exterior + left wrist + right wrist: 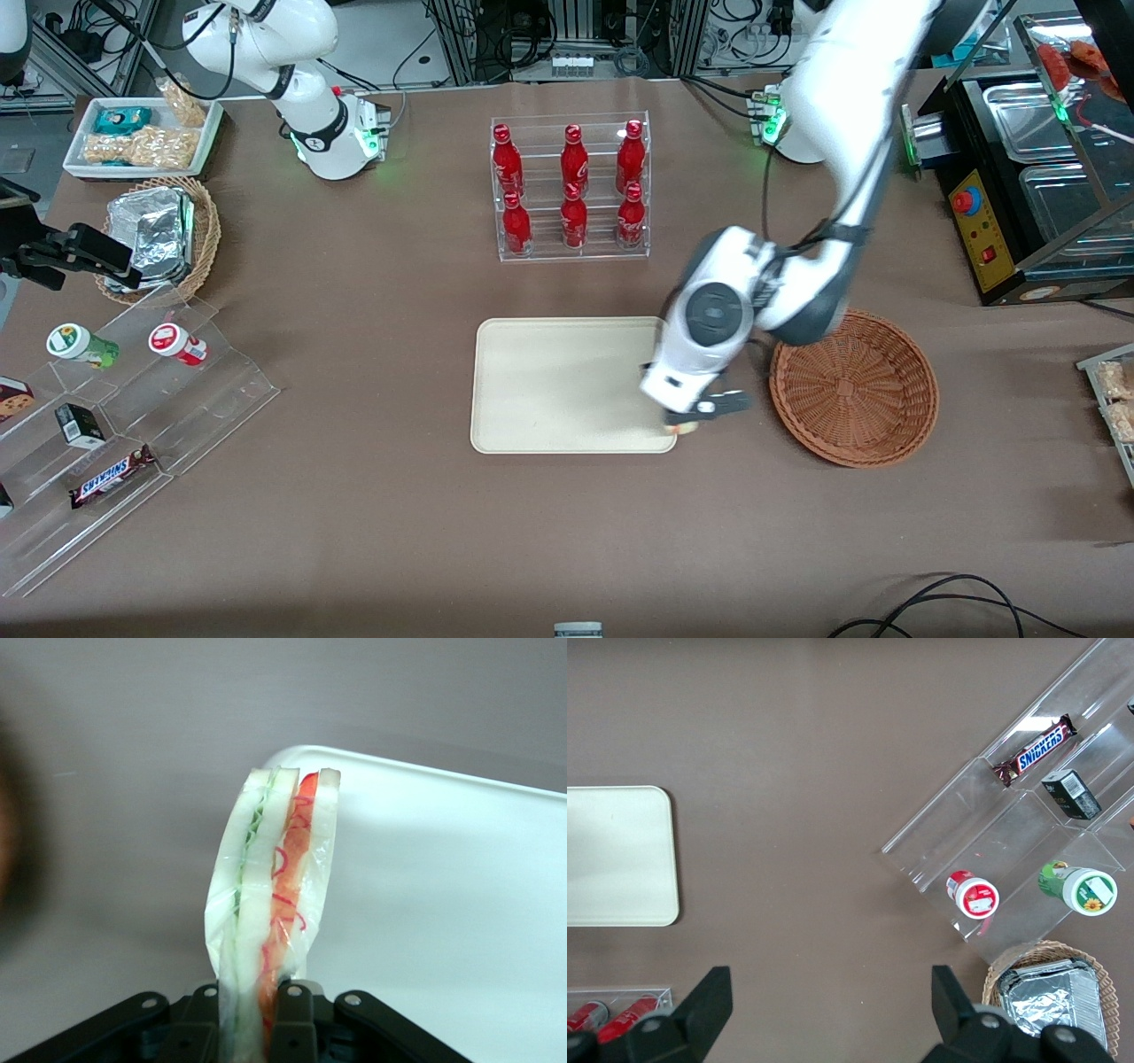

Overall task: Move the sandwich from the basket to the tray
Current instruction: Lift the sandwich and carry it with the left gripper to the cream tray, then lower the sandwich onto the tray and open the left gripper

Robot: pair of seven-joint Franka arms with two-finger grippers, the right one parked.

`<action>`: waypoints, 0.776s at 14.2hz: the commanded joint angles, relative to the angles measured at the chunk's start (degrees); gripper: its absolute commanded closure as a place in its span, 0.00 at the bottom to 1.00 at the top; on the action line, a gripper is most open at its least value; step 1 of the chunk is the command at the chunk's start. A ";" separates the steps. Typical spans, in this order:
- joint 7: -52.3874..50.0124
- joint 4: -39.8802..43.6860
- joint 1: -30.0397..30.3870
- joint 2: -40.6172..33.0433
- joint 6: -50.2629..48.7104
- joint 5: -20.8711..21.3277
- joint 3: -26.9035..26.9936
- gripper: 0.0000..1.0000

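Note:
My left gripper [700,416] is shut on the sandwich [275,895], a plastic-wrapped wedge of pale bread with green and red-orange filling. In the front view only a small bit of the sandwich [687,429] shows under the gripper. The gripper hangs over the corner of the cream-beige tray [549,385] that is nearest the front camera and toward the basket. The tray's corner also shows in the left wrist view [443,877]. The reddish-brown wicker basket [853,386] stands beside the tray, toward the working arm's end, with nothing in it.
A clear rack of red bottles [571,188] stands farther from the front camera than the tray. Toward the parked arm's end lie a clear stepped display [115,425] with snacks, a tan wicker basket with foil packs [159,235] and a white snack tray [142,135]. A black machine [1019,177] stands at the working arm's end.

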 commanded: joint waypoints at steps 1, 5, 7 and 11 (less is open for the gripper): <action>1.00 3.90 -3.63 4.05 3.99 -0.17 0.33 0.94; -2.25 7.76 -7.15 7.57 5.15 -0.17 -0.38 0.93; -4.45 9.52 -7.86 9.50 6.89 -0.17 -0.46 0.92; -5.07 9.17 -7.95 10.92 8.31 -2.27 -1.95 0.74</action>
